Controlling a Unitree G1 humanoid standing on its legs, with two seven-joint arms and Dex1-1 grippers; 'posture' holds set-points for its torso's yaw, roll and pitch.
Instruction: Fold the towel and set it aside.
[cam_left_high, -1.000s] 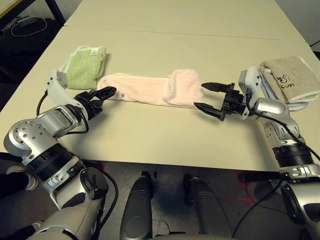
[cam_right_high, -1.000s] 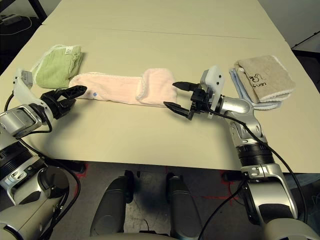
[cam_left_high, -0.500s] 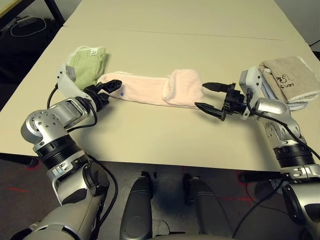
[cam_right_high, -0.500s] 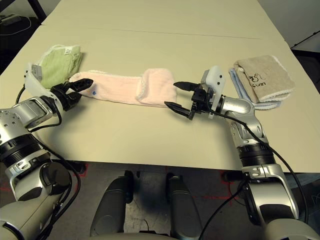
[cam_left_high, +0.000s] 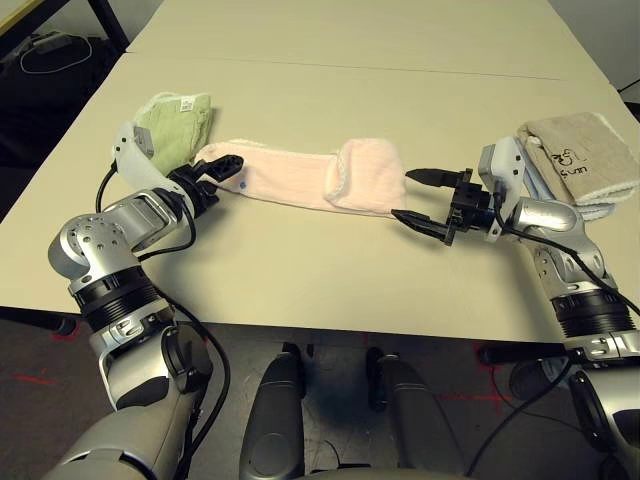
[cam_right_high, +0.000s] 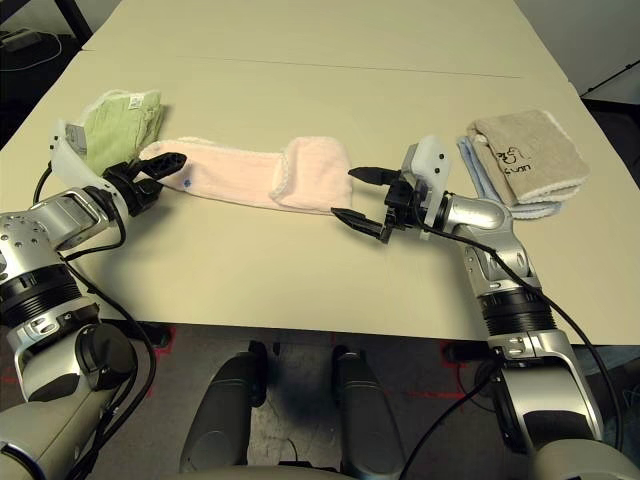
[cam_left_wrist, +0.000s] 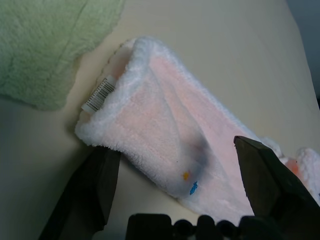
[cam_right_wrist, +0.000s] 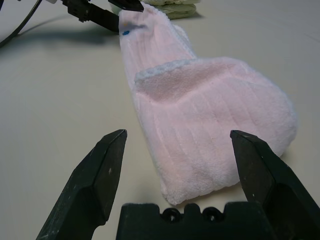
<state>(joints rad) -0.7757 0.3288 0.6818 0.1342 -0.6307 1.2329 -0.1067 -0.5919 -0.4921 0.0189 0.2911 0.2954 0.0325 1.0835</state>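
Left gripper (cam_left_high: 219, 171) stands spread around the near-left end of the pale pink ribbed terry towel (cam_left_high: 300, 180), grasping nothing. That towel lies in a long narrow strip across the beige table (cam_left_high: 330, 95), its right end doubled back into a thick pad, white edging and a barcode tag (cam_left_wrist: 98, 93) showing. Right gripper (cam_left_high: 418, 196) hovers agape just beside the folded end.

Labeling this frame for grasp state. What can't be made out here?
- Whether the left end effector touches the pink towel: head views too small; in the left wrist view the towel end lies between the open fingers, contact unclear.
- Printing on the towel's tag: too small to read.
- Blue towels under the beige towel: mostly covered.
- Right end effector: open, short of the towel.
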